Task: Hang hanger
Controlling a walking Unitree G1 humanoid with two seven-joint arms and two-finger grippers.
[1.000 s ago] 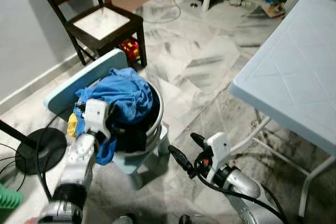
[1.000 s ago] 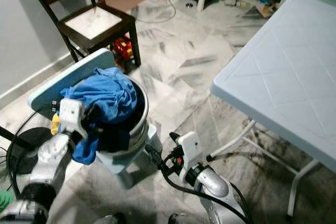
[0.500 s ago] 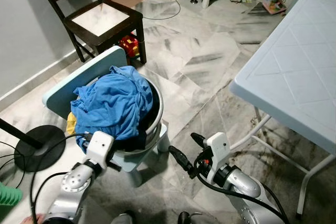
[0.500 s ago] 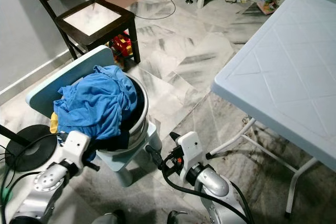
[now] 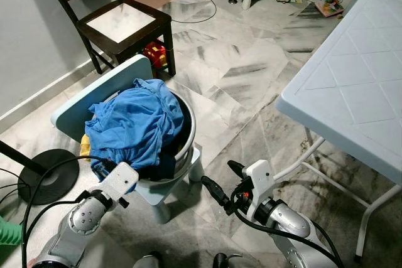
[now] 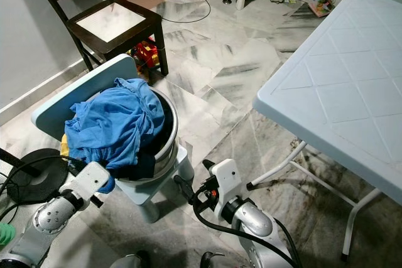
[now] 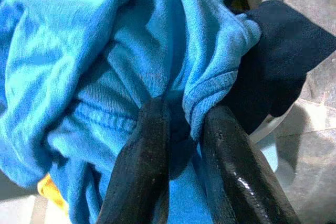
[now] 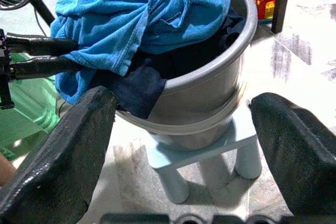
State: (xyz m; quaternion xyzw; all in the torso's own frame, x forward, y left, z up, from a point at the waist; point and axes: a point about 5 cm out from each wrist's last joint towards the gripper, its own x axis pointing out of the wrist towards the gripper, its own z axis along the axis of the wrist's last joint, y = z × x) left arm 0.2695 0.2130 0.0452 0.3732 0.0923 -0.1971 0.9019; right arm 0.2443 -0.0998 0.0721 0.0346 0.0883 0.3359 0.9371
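Note:
A heap of blue cloth (image 5: 135,120) fills a grey basin (image 5: 190,133) that stands on a pale blue stool (image 5: 183,169). A dark garment (image 8: 139,87) hangs over the basin's near rim. My left gripper (image 7: 186,116) is low at the basin's near-left side, shut on a fold of the blue cloth's hem; the same pinch is seen from the right wrist (image 8: 77,52). On the near-right of the stool my right gripper (image 5: 223,179) is open and holds nothing, its fingers pointing at the basin.
A dark wooden chair (image 5: 122,23) stands behind the basin with a red toy (image 5: 155,56) under it. A pale blue folding table (image 5: 352,86) takes up the right side. A black fan base (image 5: 47,177) and cables lie on the floor to the left.
My left arm has dropped from beside the top of the cloth heap to low at the basin's near side, still in the blue cloth. The right gripper has barely moved.

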